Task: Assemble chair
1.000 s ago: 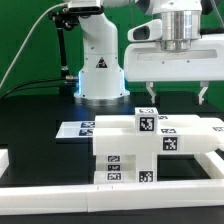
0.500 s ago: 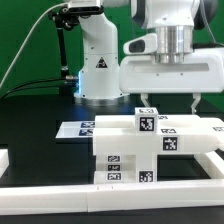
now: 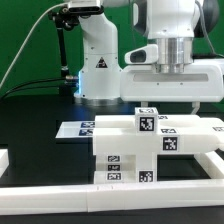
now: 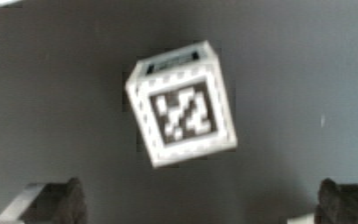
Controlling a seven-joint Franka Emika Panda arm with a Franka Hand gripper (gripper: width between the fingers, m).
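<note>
The chair parts [image 3: 130, 150] are matte white tagged blocks stacked into one cluster at the front middle of the black table. A small tagged cube [image 3: 147, 121] sits on top, with a long piece [image 3: 190, 135] running toward the exterior view's right. My gripper [image 3: 171, 103] hangs open and empty just behind the cluster, its fingers wide apart. In the wrist view a white tagged block [image 4: 185, 105] lies below the gripper [image 4: 197, 205]. The dark fingertips [image 4: 51, 200] stand far apart at the frame's edge.
The marker board [image 3: 75, 128] lies flat behind the cluster, toward the exterior view's left. A low white rail [image 3: 100, 195] borders the table at the front and sides. The robot's base [image 3: 100, 70] stands at the back with cables beside it.
My gripper has come down toward the chair parts, staying open. The parts have not moved.
</note>
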